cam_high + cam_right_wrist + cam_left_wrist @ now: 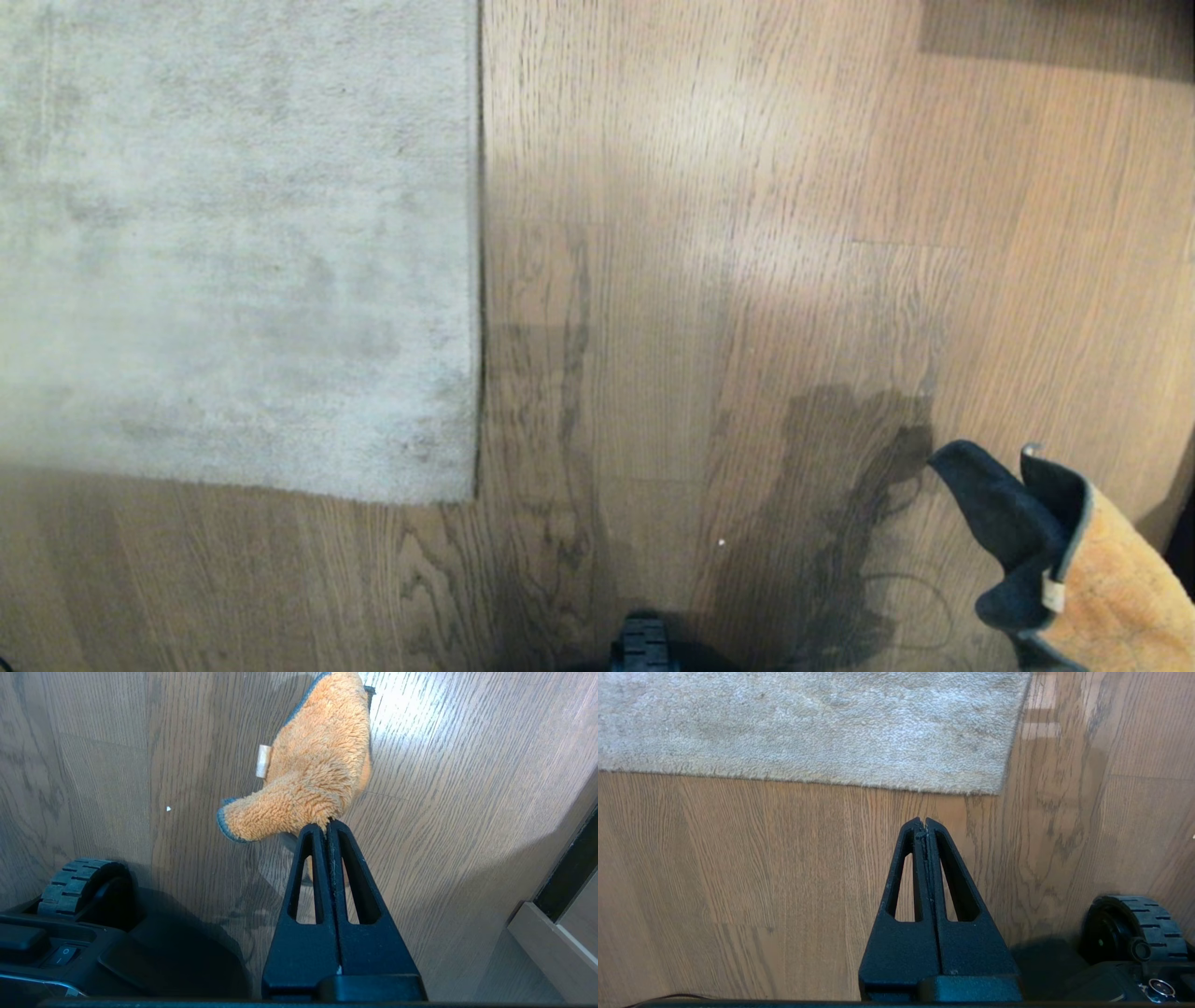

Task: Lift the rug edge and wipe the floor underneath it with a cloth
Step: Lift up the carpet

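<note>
Our right gripper has its fingers pinched on the mustard-orange cloth, which dangles over the floor at our right. Our left gripper, fingers pressed together on nothing, points at the rug edge just ahead, which runs crosswise and lies flat; the left arm is nearer. The cloth's white tag shows no readable writing

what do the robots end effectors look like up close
Both match: the left end effector and the right end effector are matte black with a grainy texture. Each has two long fingers tapering to a narrow tip, each finger with an elongated slot cut through it, rising from a wider blocky base. No cables or markings show.
</note>
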